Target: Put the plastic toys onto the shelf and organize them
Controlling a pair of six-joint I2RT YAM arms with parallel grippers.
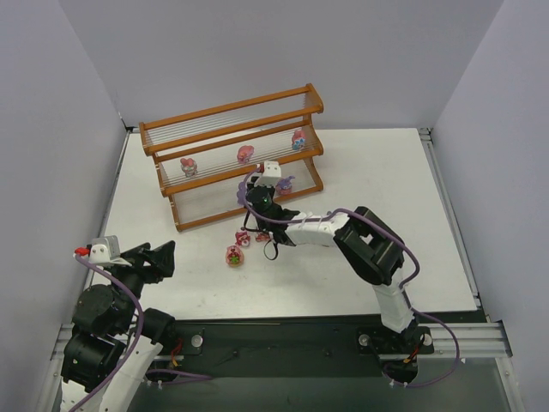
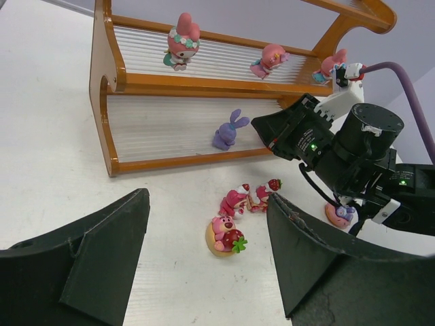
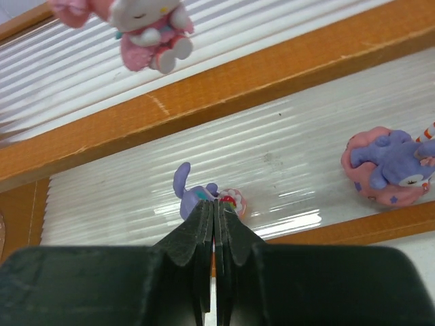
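**White table, shut right gripper nosing at the purple bunny**

White table (image 1: 386, 172) is carrying the shelf (image 1: 232, 107) along its far side. The right gripper (image 3: 215, 204) is reaching over the front rail of the lowest tier with its jaws pressed flat together, gripping nothing.

The purple bunny (image 3: 192, 197) is standing on that tier straight ahead of the fingertips. It is either touching them or just short of them; I cannot tell which. Its ears are pointing up. The shelf's length is running crosswise to the gripper's line, so a push would likely be sending the bunny deeper toward the back.

Three middle-tier toys (image 2: 182, 41) are sitting one level up. The loose toys (image 2: 228, 234) are lying on the table in front of the shelf, behind the right gripper and nearer to it than to the left one.

The right arm is stretching low from its base, leftward and toward the shelf. The left gripper (image 2: 211, 272) is hanging near its own base, jaws wide apart and empty, facing the shelf.
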